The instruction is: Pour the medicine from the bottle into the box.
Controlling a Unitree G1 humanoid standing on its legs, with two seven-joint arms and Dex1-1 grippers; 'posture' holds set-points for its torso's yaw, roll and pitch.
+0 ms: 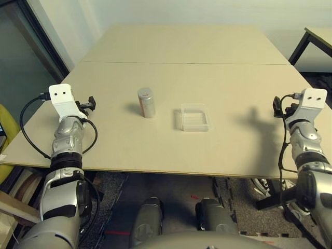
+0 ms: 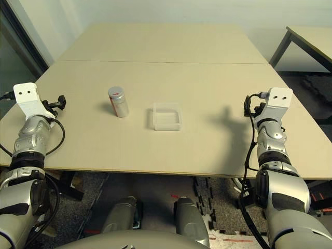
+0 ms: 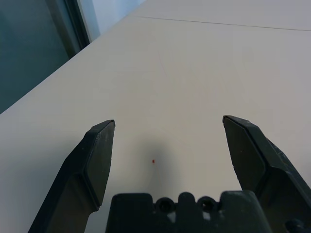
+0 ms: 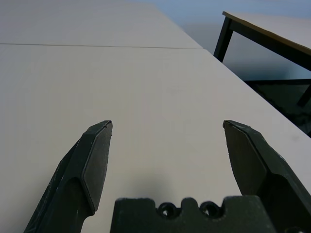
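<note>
The bottle [image 1: 147, 102], silvery-grey with an orange-red patch low on its side, stands upright left of the table's centre. Just to its right lies the box [image 1: 195, 117], a shallow clear square tray with nothing visible inside. The medicine is hidden from view. My left gripper [image 1: 89, 104] rests near the table's left edge, well left of the bottle, and in the left wrist view its fingers [image 3: 99, 160] stand wide apart over bare tabletop. My right gripper [image 1: 278, 106] sits near the right edge, far right of the box, its fingers [image 4: 95, 162] also open and holding nothing.
The beige table [image 1: 171, 150] has a seam [image 1: 187, 63] running across it behind the objects. A second table [image 1: 317, 36] with dark legs stands at the back right. A tiny red speck [image 3: 153, 161] lies on the tabletop between the left fingers.
</note>
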